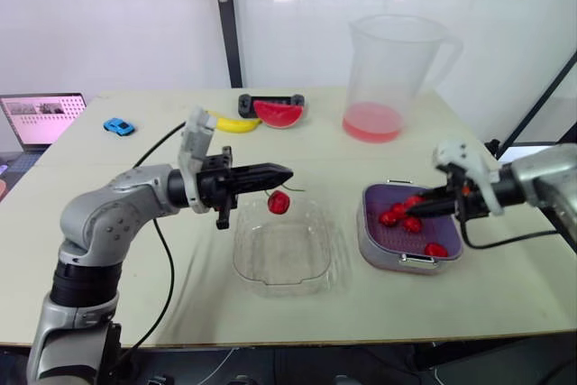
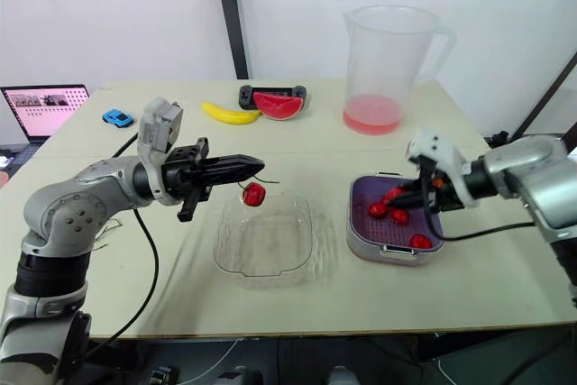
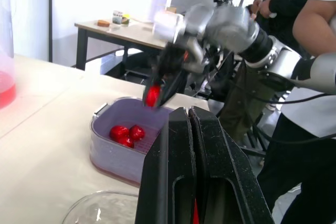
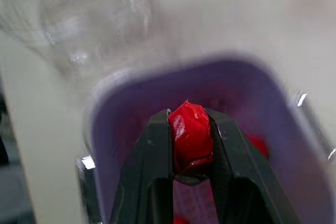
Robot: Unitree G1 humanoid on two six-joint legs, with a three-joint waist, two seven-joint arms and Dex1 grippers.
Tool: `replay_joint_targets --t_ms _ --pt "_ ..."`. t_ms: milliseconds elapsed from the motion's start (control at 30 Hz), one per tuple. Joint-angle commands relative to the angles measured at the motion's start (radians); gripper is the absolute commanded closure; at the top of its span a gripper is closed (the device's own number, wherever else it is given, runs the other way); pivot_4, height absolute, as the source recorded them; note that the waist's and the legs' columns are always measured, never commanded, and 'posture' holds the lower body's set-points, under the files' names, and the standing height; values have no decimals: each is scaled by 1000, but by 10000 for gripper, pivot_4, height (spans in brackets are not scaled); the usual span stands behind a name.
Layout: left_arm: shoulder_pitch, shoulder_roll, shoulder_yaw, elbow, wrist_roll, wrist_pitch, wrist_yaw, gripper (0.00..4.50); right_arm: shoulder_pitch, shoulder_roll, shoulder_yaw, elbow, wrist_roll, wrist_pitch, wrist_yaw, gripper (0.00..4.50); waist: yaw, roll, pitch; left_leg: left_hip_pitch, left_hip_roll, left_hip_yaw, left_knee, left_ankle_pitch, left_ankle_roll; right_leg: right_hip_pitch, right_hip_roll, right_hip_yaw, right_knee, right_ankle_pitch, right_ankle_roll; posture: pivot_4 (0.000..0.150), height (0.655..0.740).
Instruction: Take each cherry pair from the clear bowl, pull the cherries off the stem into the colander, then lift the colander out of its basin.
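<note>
My left gripper (image 1: 287, 173) hovers over the far edge of the empty clear bowl (image 1: 245, 263), shut on a thin green stem with one red cherry (image 1: 279, 202) hanging from it. My right gripper (image 1: 413, 212) is low over the purple colander (image 1: 375, 194), which sits in its pale basin. It is shut on a single red cherry (image 4: 190, 132). Several loose cherries (image 1: 389, 218) lie in the colander. The left wrist view looks along the shut fingers (image 3: 181, 145) toward the colander (image 3: 105, 137) and the right gripper (image 3: 156, 97).
Behind stand a tall clear pitcher (image 1: 392, 69) with red liquid, a watermelon slice (image 1: 278, 114) on a black controller, a banana (image 1: 236, 123) and a blue toy car (image 1: 118, 126). A laptop (image 1: 41, 119) sits far left. People (image 3: 310, 51) stand beyond the table's right side.
</note>
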Motion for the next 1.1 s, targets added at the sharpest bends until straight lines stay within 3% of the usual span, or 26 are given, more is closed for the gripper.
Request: replay_joint_targets --t_ms 33,67,100,133,300,333,467,633,733,867,1100 --pt "6 8 21 -10 2 -21 -5 45000 13 5 36 7 -101 -85 -4 37560 1 0 0 0 0 0 0 0 0 0 0 0 0 0 0 1500 7400" --pt "11 8 22 -13 2 -22 -2 45000 17 12 50 21 -134 -108 -17 37560 2 0 0 0 0 0 0 0 0 0 0 0 0 0 0 1500 7400" --pt "16 7 24 -17 1 -23 2 45000 19 15 55 30 -151 -118 -20 30823 4 0 0 0 0 0 0 0 0 0 0 0 0 0 0 1500 7400" --pt "21 7 27 -18 1 -23 6 45000 15 17 54 35 -159 -122 -16 28198 6 0 0 0 0 0 0 0 0 0 0 0 0 0 0 1500 7400" --pt "36 11 32 -23 0 -26 8 45000 -15 -3 6 24 -128 -80 43 3465 8 0 0 0 0 0 0 1 -2 0 0 0 0 0 0 1500 7400" --pt "37 12 33 -21 1 -27 7 45000 -25 -16 -9 23 -118 -70 60 575 8 0 0 0 0 0 0 1 -2 0 0 0 0 0 0 1500 7400" --pt "30 14 33 -6 7 -32 2 45000 -79 -27 -119 47 -42 -42 98 575 8 1 0 0 0 0 0 1 -1 0 0 0 0 0 0 1500 7400" --pt "15 16 29 18 14 -45 -8 45000 -120 64 -368 60 99 -46 -13 575 9 0 0 0 0 0 0 0 -1 0 0 0 0 0 0 1500 7400" --pt "1 15 29 39 21 -53 -16 45000 -123 106 -441 18 181 7 -56 575 10 0 0 0 0 -1 0 0 -1 1 0 0 0 0 0 1500 7400" --pt "-28 -1 20 60 14 -50 -17 45000 -115 199 -411 -130 361 247 -131 575 5 0 0 0 1 -1 0 0 -1 1 0 0 0 0 0 1500 7400" --pt "-49 -25 -1 55 3 -29 -20 45000 -63 438 -273 -328 390 272 -324 575 7 0 0 -1 0 -1 1 1 -2 0 -1 0 1 0 0 1500 7400"
